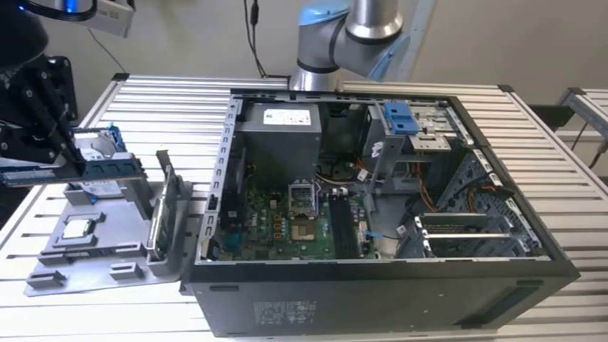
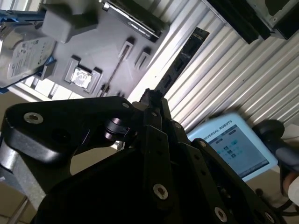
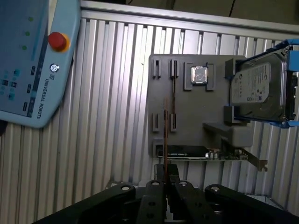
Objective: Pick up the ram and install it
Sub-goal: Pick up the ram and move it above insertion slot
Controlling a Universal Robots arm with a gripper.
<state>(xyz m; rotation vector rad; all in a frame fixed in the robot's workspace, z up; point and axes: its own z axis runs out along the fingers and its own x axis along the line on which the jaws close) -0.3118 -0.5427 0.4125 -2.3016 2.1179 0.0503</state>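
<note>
Here the hand (image 2: 152, 98) grips the ram (image 2: 180, 64), one end hidden.

You have the ram (image 1: 107, 169), a long, narrow, dark stick, clamped in the hand (image 3: 167, 171) and held aloft. It lies level, jutting toward the exterior view's right. In the first wrist view it shows edge-on as a thin line.

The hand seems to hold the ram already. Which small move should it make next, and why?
Probably a carry toward the exterior view's right. The hand is shut on the ram and holds it above the grey tray, while the long dark slots sit inside the open case.
</note>
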